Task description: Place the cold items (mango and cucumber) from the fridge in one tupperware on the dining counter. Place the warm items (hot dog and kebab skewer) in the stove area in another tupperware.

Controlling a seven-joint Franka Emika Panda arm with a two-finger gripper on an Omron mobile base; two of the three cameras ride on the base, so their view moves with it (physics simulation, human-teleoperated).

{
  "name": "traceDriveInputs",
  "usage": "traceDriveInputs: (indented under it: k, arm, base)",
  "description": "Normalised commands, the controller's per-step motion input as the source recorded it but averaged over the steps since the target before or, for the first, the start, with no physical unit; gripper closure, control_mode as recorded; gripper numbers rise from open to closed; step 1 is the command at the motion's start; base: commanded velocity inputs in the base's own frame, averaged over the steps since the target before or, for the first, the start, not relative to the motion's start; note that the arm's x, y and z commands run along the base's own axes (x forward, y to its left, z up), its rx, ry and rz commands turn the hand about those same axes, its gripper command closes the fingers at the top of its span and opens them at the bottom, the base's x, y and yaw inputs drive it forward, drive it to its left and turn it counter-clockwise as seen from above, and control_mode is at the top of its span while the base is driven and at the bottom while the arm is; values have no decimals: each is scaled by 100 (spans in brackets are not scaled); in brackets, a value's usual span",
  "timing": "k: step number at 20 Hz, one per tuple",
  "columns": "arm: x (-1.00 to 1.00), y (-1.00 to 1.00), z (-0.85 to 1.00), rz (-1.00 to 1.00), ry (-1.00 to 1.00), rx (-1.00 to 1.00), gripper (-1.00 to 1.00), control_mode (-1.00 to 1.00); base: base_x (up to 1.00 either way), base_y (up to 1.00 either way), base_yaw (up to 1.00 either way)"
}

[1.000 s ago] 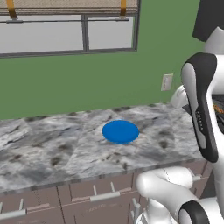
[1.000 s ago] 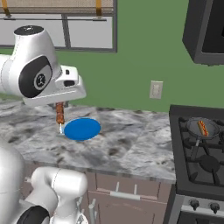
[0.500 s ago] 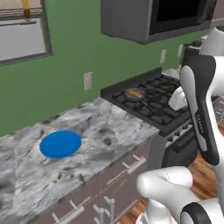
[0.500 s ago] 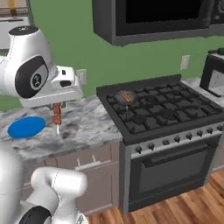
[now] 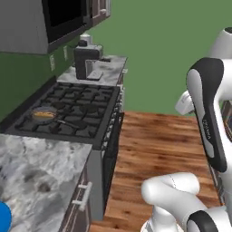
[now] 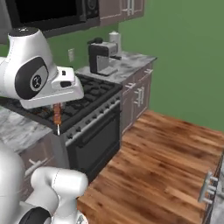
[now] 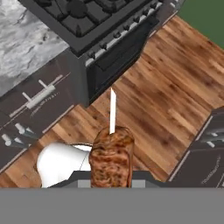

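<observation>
My gripper (image 6: 57, 106) is shut on the kebab skewer (image 6: 57, 117), which hangs point down in front of the stove's (image 6: 89, 97) front edge. In the hand view the browned meat of the kebab skewer (image 7: 111, 154) sits between my fingers, its pale tip pointing at the wooden floor beside the oven front (image 7: 114, 52). The hot dog (image 5: 44, 115) lies in a small pan on a left burner of the black stove (image 5: 77, 107). The mango, cucumber, fridge, tupperwares and dining counter are out of view.
A dark coffee machine (image 5: 86, 61) stands on the marbled worktop (image 5: 108, 68) beyond the stove. A flat blue plate (image 5: 2, 218) peeks in at the lower left on the near worktop (image 5: 36, 176). Open wooden floor (image 6: 166, 157) stretches right, toward a cabinet (image 6: 212, 188).
The base has turned, so the views swept from the counter with the blue plate past the stove to the floor. The skewer stays in my shut gripper.
</observation>
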Motion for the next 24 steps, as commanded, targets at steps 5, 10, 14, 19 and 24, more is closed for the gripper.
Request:
traceDriveInputs:
  k: [5,10,14,19,24]
  arm:
    - [0,0,0,0,0,0,100,100]
    - [0,0,0,0,0,0,100,100]
    - [0,0,0,0,0,0,100,100]
    - [0,0,0,0,0,0,100,100]
    - [0,0,0,0,0,0,100,100]
  base:
    - [14,-27,-100]
    - [76,-29,-80]
    - [100,-5,-11]
    - [100,19,0]
    - [100,13,2]
